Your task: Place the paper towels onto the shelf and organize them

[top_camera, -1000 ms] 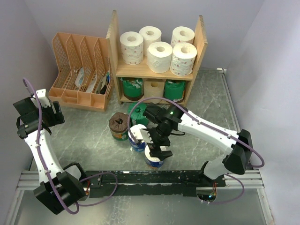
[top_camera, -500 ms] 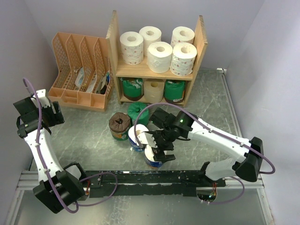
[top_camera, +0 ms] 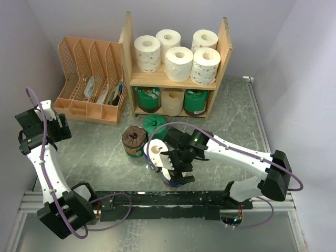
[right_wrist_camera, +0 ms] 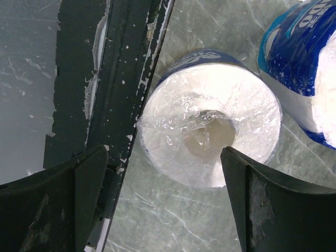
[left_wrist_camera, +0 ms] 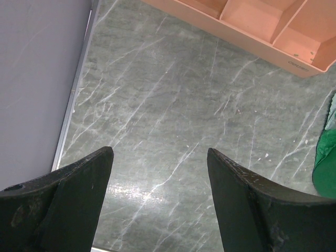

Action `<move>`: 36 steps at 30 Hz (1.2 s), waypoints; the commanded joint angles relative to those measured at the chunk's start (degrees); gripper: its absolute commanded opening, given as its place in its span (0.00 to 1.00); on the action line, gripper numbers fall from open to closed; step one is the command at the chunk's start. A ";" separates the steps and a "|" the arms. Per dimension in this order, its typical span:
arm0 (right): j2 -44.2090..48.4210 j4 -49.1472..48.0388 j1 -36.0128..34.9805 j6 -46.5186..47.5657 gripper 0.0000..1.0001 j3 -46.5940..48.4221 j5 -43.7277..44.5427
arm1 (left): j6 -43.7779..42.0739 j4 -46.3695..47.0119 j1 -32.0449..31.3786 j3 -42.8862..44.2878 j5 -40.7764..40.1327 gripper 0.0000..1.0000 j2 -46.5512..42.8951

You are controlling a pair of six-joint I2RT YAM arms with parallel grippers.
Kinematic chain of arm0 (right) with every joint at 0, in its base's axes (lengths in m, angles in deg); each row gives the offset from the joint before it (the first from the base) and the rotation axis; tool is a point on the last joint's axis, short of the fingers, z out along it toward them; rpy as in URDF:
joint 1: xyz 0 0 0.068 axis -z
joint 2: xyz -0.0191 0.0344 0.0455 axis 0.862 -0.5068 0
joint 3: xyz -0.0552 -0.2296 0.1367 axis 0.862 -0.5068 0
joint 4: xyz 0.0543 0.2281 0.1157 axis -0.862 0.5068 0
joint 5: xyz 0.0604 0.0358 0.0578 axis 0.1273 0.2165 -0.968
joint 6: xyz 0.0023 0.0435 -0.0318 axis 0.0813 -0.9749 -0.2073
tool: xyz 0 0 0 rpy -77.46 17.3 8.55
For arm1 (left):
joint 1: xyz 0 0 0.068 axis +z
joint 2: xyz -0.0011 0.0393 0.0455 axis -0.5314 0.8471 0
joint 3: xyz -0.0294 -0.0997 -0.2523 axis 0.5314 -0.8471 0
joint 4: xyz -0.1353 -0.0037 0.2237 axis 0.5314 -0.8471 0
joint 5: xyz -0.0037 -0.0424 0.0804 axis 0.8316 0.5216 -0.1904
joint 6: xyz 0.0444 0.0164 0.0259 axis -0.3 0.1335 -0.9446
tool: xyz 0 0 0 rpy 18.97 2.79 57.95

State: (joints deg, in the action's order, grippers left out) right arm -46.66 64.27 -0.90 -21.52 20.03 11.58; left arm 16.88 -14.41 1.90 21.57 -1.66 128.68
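Observation:
The wooden shelf (top_camera: 127, 50) holds several white paper towel rolls (top_camera: 178, 63) on its top tier, and two green rolls and a plain one (top_camera: 172, 101) below. On the table stand a brown roll (top_camera: 134, 139), a green roll (top_camera: 153, 124) and a blue-wrapped roll (top_camera: 155, 152). My right gripper (top_camera: 176, 171) is open above a second blue-wrapped roll (right_wrist_camera: 210, 131); its fingers straddle the roll's near part without touching it. The other blue roll (right_wrist_camera: 304, 68) stands beside it. My left gripper (top_camera: 41, 128) is open and empty over bare table (left_wrist_camera: 160, 178), far left.
A peach slotted file organizer (top_camera: 89, 79) stands left of the shelf and also shows in the left wrist view (left_wrist_camera: 252, 26). A black rail (top_camera: 173, 197) runs along the near edge, right beside the roll under my right gripper (right_wrist_camera: 105, 79). Grey walls close in left and right.
My right gripper has shifted slightly toward the near edge and down over the near blue roll, uncovering the green roll behind. The left arm has not moved.

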 commanded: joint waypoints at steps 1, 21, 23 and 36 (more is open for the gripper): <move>-0.73 -2.44 -0.27 0.08 0.90 -0.37 0.80 | 0.38 0.88 0.72 -0.19 -0.38 0.84 -0.06; -3.06 -4.10 -2.61 -2.24 0.66 -2.10 0.55 | 0.31 0.80 0.74 -0.19 -0.09 0.84 0.20; -3.15 -4.20 -2.70 -2.37 0.62 -2.05 0.84 | 0.21 0.75 0.72 -0.17 -0.09 0.84 0.15; -4.05 -5.33 -3.59 -3.28 0.51 -3.32 1.76 | 0.11 0.75 0.74 -0.18 0.18 0.84 0.02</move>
State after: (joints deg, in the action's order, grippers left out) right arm -50.20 60.32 -3.74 -23.94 18.00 12.55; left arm 16.85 -14.41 1.92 21.57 -1.66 128.75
